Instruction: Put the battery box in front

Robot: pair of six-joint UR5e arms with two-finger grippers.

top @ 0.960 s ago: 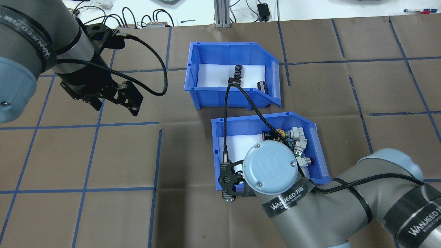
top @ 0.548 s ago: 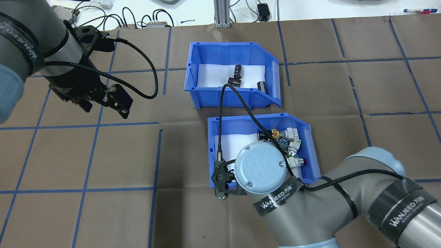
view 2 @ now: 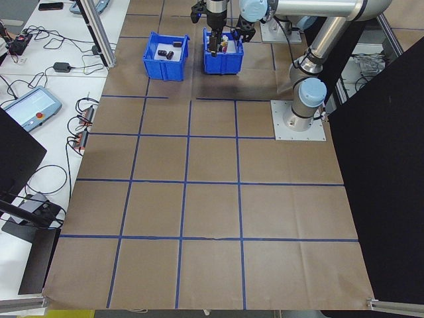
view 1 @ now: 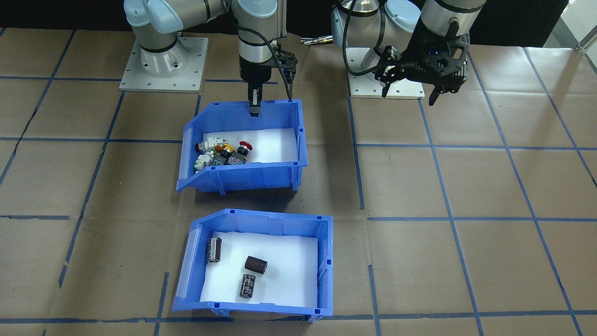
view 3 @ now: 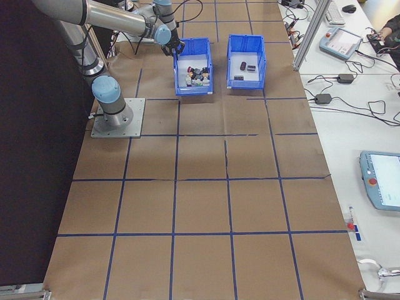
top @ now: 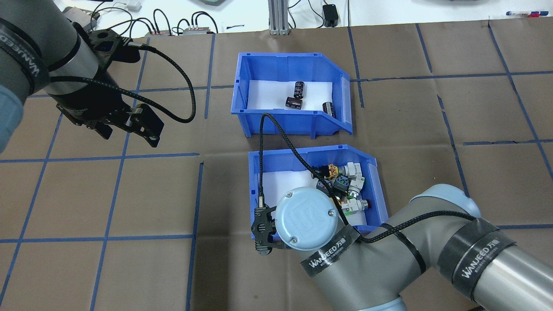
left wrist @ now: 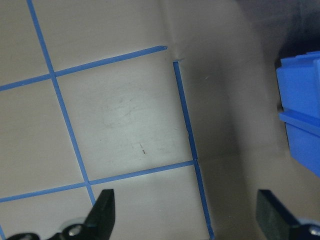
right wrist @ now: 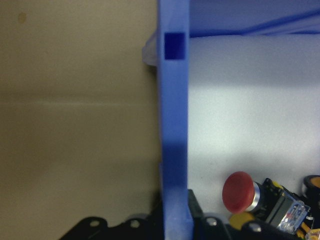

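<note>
The battery box (top: 281, 56), a blue bin with a white liner and three dark cells (top: 294, 102), stands on the far side of the table and closest to the front-facing camera (view 1: 275, 215). Nothing grips it. Nearer the robot is a second blue bin (top: 302, 150) holding colourful push-button switches (view 1: 224, 151). My right gripper (view 1: 254, 106) is shut on this bin's robot-side wall (right wrist: 174, 125), which runs between its jaws. My left gripper (top: 129, 125) hangs open over bare table off to the left, holding nothing (left wrist: 187, 220).
Brown paper with a blue tape grid (top: 194, 194) covers the table. Cables and small boxes (top: 173, 26) lie beyond the far edge. The right arm's wrist and elbow (top: 389, 255) reach over the near side of the switch bin. Both arm bases (view 1: 163, 65) stand behind it.
The right gripper has slid the switch bin toward the overhead view's left and a little nearer the robot. The left gripper drew back to the left. The battery box stayed put.
</note>
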